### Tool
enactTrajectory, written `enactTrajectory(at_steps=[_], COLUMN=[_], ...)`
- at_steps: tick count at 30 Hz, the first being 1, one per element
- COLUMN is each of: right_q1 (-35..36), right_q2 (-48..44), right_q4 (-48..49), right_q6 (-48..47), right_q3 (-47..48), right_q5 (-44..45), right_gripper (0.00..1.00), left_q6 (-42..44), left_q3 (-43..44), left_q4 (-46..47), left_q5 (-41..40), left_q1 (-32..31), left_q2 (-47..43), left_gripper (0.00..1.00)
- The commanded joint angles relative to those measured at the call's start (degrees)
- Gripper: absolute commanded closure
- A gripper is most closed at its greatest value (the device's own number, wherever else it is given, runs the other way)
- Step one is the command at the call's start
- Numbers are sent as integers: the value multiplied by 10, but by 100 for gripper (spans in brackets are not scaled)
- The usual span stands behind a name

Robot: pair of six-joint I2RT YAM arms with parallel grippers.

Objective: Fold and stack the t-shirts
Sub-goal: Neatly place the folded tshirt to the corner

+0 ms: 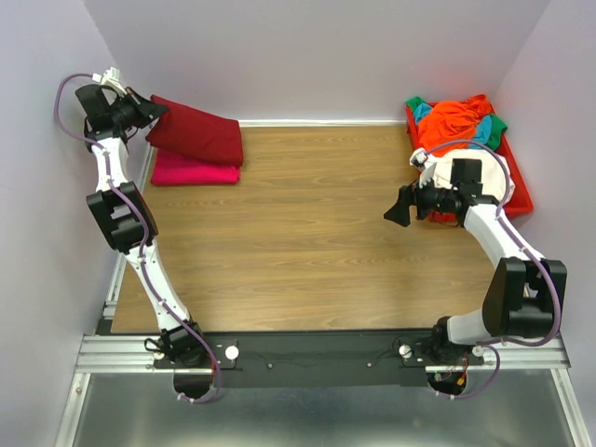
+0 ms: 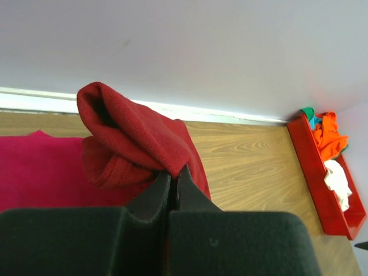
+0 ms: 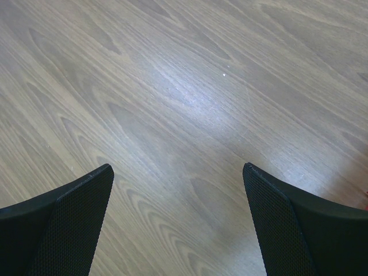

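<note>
A folded maroon t-shirt [image 1: 197, 131] lies at the table's far left, partly on a folded magenta-pink t-shirt [image 1: 194, 169]. My left gripper [image 1: 160, 109] is shut on the maroon shirt's far-left corner. In the left wrist view the jaws pinch the maroon cloth [image 2: 135, 138] at the left gripper's tips [image 2: 173, 171], with the pink shirt [image 2: 34, 167] beneath. My right gripper [image 1: 395, 213] is open and empty above bare wood, and the right wrist view shows the right gripper [image 3: 178, 172] spread wide. Orange, teal, green and cream shirts [image 1: 456, 121] are heaped in the tray.
A red plastic tray [image 1: 518, 191] stands along the right wall at the back right and also shows in the left wrist view [image 2: 319, 190]. Lilac walls close in the back and both sides. A metal rail runs along the near edge.
</note>
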Motion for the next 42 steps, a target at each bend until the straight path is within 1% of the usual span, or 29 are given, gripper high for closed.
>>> enactTrajectory(at_steps=[1,2,3,4,5,6,7,9,10,11,12,15,17,18,19,20,21,24,25,27,30,32,33,34,36,39,40,42], right_q1=[-4,-4,-4,-4,-4,-4,-4,-4,-4,-4,-4,-4,-4,-4,-4,-4,-4,-4,-4,-4,-4,-4,-4,-4,-4,-4,-4,-5], right_q2=[7,7,7,9,8,8,9,7,6,7,6,7,9,10,12,11,12,12,10,9,7,8,8,8,8,6,6,6], right_q4=[-14,-14,-14,-14,-14,-14,-15,-15,-15,-16,-15,-16,-17,-17,-17,-17,-17,-17,-17,-18,-18,-18,-19,-19,-20,-20,-21,-21], right_q6=[-6,-7,-7,-7,-6,-7,-6,-8,-7,-7,-6,-6,-5,-6,-6,-6,-5,-7,-7,-8,-7,-8,-6,-6,-6,-7,-7,-7], right_q3=[6,6,6,6,6,7,7,7,7,7,7,7,7,7,7,7,8,8,7,7,7,8,8,8,9,8,8,9], right_q5=[-12,-12,-11,-12,-12,-12,-13,-14,-18,-19,-20,-24,-26,-25,-25,-24,-23,-21,-19,-19,-20,-22,-24,-24,-23,-22,-21,-21], right_gripper=[1,0,1,0,0,0,0,0,1,0,0,1,0,0,0,0,0,0,0,0,0,0,0,0,0,1,0,0], left_q6=[-16,-17,-15,-5,6,13,19,46,61,76,84,117,163,178,205,214,218,280,311,326,359,367,374,375,380,382,382,381], left_q3=[15,16,19,26,35,47,47,43,37,27,-2,-39,-58,-61,-66,-75,-94,-107,-106,-98,-84,-87,-85,-83,-72,-58,-55,-59], left_q4=[-1,-3,-15,-32,-52,-79,-86,-107,-123,-127,-127,-127,-134,-147,-148,-147,-137,-144,-150,-174,-204,-206,-206,-206,-208,-214,-214,-212], left_q5=[-48,-55,-60,-88,-108,-128,-158,-190,-236,-262,-302,-331,-341,-362,-364,-363,-343,-326,-338,-348,-400,-450,-489,-500,-577,-625,-657,-679], left_q1=[25,27,28,31,33,34,37,41,41,41,41,32,11,-8,-21,-32,-54,-103,-137,-166,-214,-238,-267,-277,-308,-328,-339,-346], left_q2=[16,18,17,19,21,18,15,-5,-15,-41,-55,-101,-124,-132,-139,-148,-163,-177,-174,-165,-141,-135,-129,-124,-110,-86,-81,-68], left_gripper=[100,100,98,90,69,60,56,50,49,48,48,48,48,48,48,48,49,50,50,50,48,48,46,45,42,42,41,39])
